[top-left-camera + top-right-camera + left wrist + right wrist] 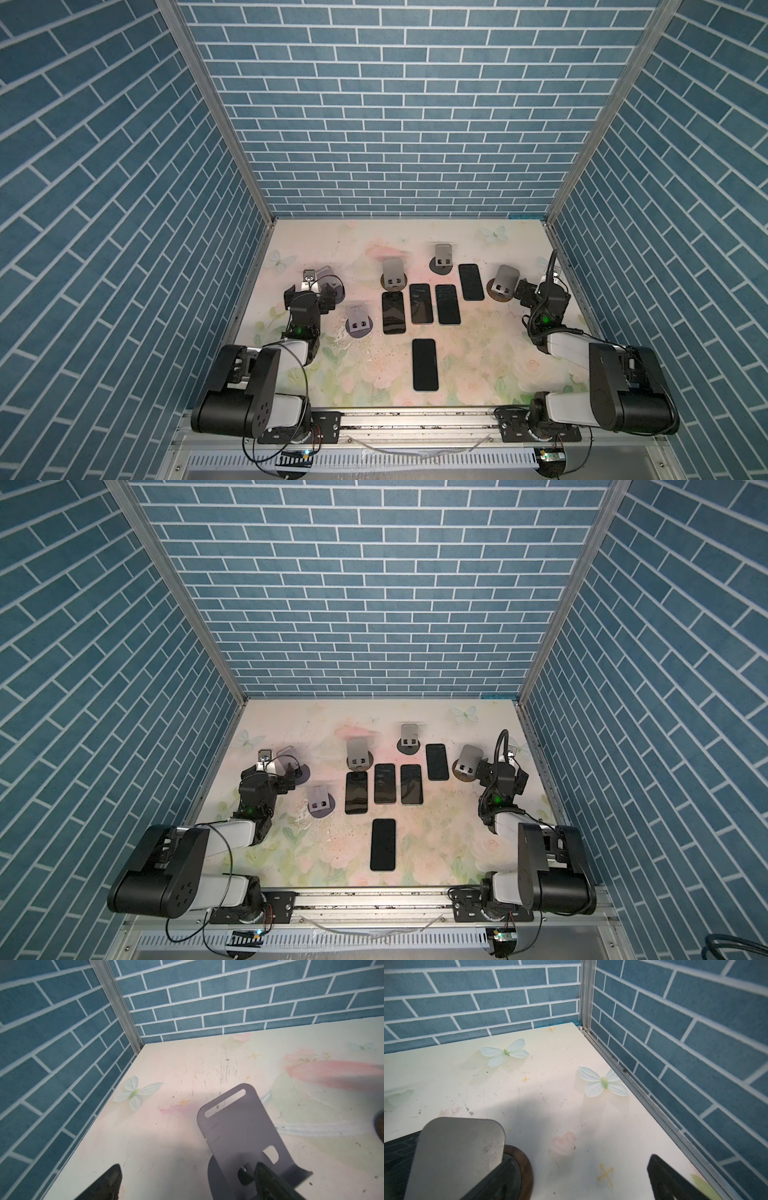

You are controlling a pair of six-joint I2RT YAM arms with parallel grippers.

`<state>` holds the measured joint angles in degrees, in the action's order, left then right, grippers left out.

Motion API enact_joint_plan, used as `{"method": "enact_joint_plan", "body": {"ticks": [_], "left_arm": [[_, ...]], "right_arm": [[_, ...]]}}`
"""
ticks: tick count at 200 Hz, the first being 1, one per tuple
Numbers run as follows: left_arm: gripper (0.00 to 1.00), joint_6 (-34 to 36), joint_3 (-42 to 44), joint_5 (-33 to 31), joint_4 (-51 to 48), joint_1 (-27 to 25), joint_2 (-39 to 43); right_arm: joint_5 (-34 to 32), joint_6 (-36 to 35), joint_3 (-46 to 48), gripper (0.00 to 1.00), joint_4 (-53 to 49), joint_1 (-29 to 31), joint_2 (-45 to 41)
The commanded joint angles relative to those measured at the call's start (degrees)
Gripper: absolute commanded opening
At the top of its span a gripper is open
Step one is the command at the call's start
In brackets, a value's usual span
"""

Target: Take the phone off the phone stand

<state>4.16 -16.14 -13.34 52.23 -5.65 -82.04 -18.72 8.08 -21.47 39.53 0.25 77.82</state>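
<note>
Phones: 5 in all, none on a stand, each flat on the table, screen up.
- Row of three phones at mid-frame in both top views.
- Fourth phone up and to the right, near the wood-based stand.
- Lone phone at lower centre.

Every cradle looks bare, so the task prob. done.

Grippers:
- Left gripper is spread wide and empty, low at the left stand. One finger is in front of that stand's base. Can't tell if it touches.
- Right gripper is just right of the wood-based stand. Wrist view shows its fingers well apart w/ nothing between them.

Handling (my read): a phone is a rigid thin slab, dense for its size. Glass face is slick and breakable. Lying flat it gives no way under, so pinch across the long edges near mid-length and keep off the corners.

Materials:
- Left stand: grey bent sheet metal w/ rounded corners, a slot near the top, a cutout low down, a hooked lip and a dark round foot.
- Wood-based stand: plain metal back on a dark wooden disc.
- Three middle stands: same build, as far as visible.
- Table: matte floral print, scuffed.
- Walls: blue brick pattern.
</note>
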Motion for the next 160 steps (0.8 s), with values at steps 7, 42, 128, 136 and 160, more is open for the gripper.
{"method": "enact_joint_plan", "body": {"ticks": [7,42,128,136,160], "left_arm": [[1.00,0.5,0.2,2.2,9.9,1.3,-5.9],[1.00,-1.2,-3.2,-1.1,3.2,1.7,-5.8],[1.00,-2.0,-4.5,-3.5,0.8,1.6,-5.9],[1.00,-2.0,-4.5,-3.5,0.9,1.6,-5.9],[1.00,-2.0,-4.5,-3.5,0.9,1.6,-5.9]], "right_arm": [[-0.3,0.3,-2.2,0.99,-3.2,-0.2,0.3],[0.9,1.2,-2.2,0.99,-4.5,-0.1,-0.2],[6.5,-3.2,0.8,0.99,2.9,0.0,-0.9],[5.0,-4.1,3.9,0.99,11.1,-0.1,0.1],[9.0,-4.9,6.2,0.99,24.3,-0.7,10.6]]}}
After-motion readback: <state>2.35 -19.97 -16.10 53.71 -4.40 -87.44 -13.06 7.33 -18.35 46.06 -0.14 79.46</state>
